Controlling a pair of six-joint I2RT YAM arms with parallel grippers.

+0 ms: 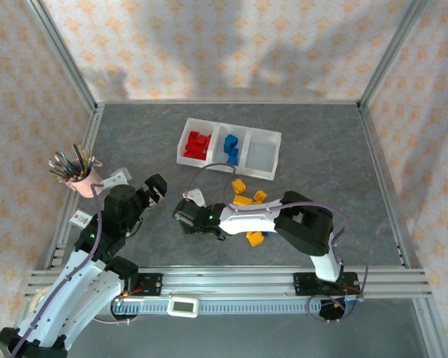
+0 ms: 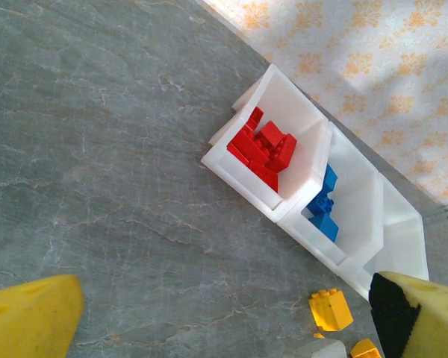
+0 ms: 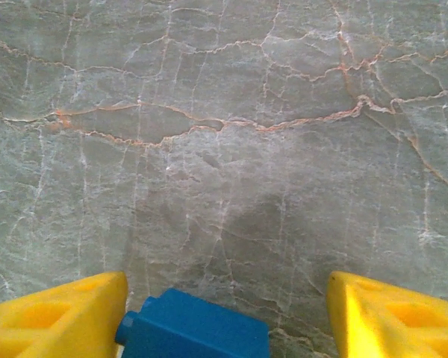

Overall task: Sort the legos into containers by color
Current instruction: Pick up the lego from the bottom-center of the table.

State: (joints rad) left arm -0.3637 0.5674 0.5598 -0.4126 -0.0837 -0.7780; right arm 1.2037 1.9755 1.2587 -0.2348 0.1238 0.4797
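grey marbled bench (image 1: 336, 164), flowery wallpaper walls round it. the bins (image 1: 262, 153) sit in a row toward the far edge, about mid-bench. red bricks (image 1: 196, 144) are in one end bin, blue bricks (image 1: 231, 148) in the middle, and the other end bin looks empty. yellow bricks (image 1: 246, 196) lie loose between the bins and the near edge.

right jaws are about half wide, down at the bench with a lone blue brick (image 3: 194, 327) between them. it touches one finger (image 3: 67, 317) and there's a clear gap to the other finger (image 3: 392, 317), so nothing's clamped. left jaws are wide with nothing in them, over bare bench toward the left edge, looking at the bins.

what i'd worry about: that brick is way off-centre, so a squeeze could shove it sideways or spin it, and it might pop out at the tips. lifted crooked, it could drop into the red bin or the empty one, since they're right beside the blue one. the right arm (image 1: 299, 224) also lies over the yellow pile, so a lazy swing could scatter those. the two sets of jaws are near each other too, so there's some bump risk.

hard to tell: the blue brick is cut off by the bottom of the right wrist view, so no idea how deep it sits. some yellow bricks are tucked under the arm, so i can't count them.
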